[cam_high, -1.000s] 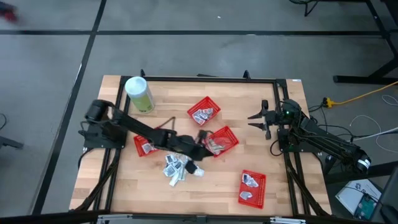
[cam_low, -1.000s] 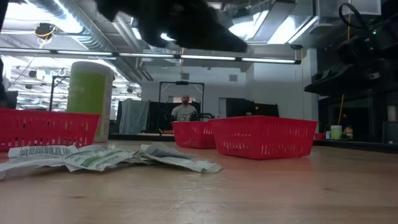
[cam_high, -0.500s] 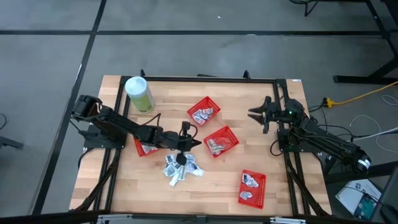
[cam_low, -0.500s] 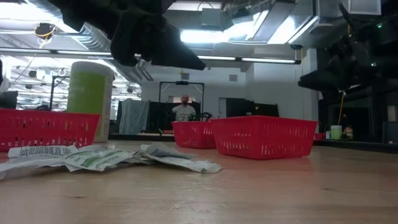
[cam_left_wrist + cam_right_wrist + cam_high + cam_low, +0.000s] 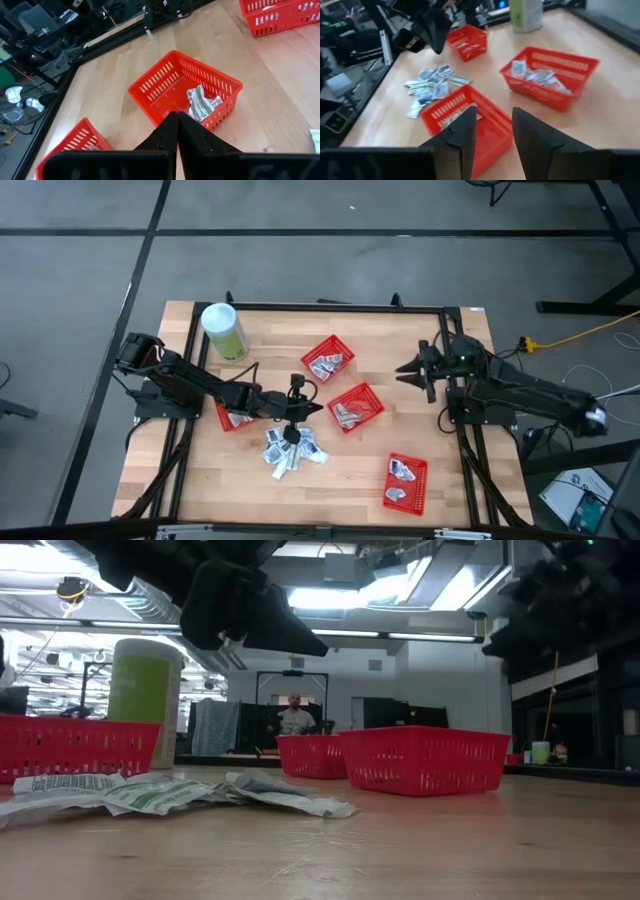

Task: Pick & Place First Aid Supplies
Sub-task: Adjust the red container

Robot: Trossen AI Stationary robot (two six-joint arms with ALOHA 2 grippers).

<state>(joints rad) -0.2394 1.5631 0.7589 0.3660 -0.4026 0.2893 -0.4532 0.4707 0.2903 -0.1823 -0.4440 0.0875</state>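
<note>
Table: light wooden top inside a dark frame

First aid supplies: loose heap of small flat white-grey packets, some marked green, on the bare wood near the front middle of the table; also seen at table height and from the right wrist. More packets lie inside each of the four red baskets

Red baskets: one at the left, partly under the left arm; one toward the back centre; one in the middle, just right of the heap; one at the front right, well apart from the others. The middle basket, from the left wrist, holds a few packets against one wall

Canister: pale green, white lid, upright at the back left

Left gripper: raised above the table between the heap and the middle basket; fingers pressed together, nothing between them, as seen from its own wrist

Right gripper: at the right side of the table, clear of all baskets; fingers parted and empty, from its own wrist

Person: standing far back in the room
</note>
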